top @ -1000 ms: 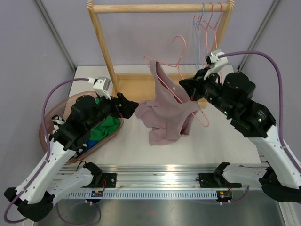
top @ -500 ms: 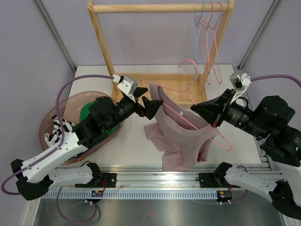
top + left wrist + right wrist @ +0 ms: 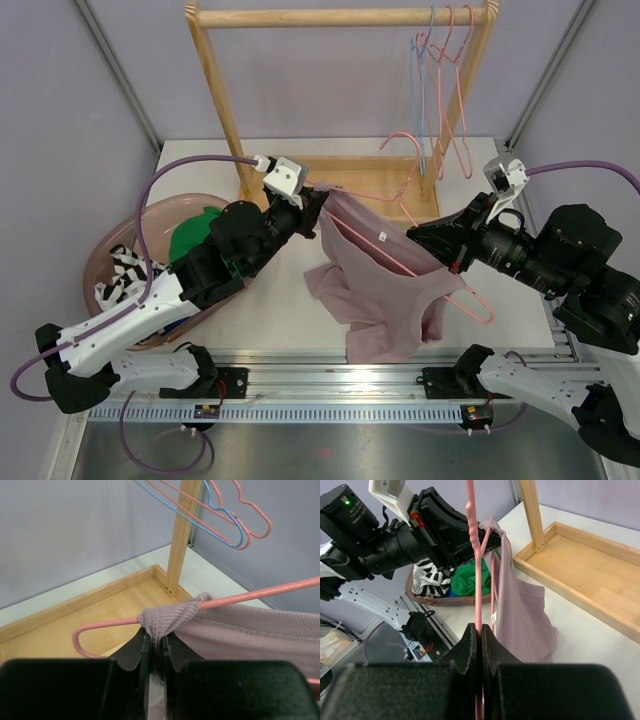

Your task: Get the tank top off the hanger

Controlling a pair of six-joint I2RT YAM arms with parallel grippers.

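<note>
The tank top (image 3: 385,295) is on a pink wire hanger (image 3: 260,592), held up over the desk (image 3: 290,315) between the two arms, in front of the wooden rack (image 3: 222,110). It droops in mauve folds below the wire, bunched more toward the right. Its lowest fold seems to hang just above the desk, though from overhead I cannot be sure it is clear of the surface.

The left gripper (image 3: 156,642) reaches in from the left side. Its jaws are clamped on one ribbed strap right where the strap wraps round the hanger's bar near its bent end. In the left wrist view the fabric is pinched into a tight knot between the two black fingers (image 3: 132,652), with almost no gap between them.

The right gripper (image 3: 479,635) comes in from the opposite side. Its jaws are pressed together on the pink wire itself — not on the cloth — and the wire runs straight out from between them toward the left arm. The tank top hangs off that wire beside it, a small white label showing on its inner face.

On the rack's top rail, at its right end, spare pink and blue hangers (image 3: 440,60) are hooked. At the left of the desk sits a brown basket (image 3: 105,255) holding a green garment (image 3: 190,238) and a black-and-white striped one (image 3: 120,278).
</note>
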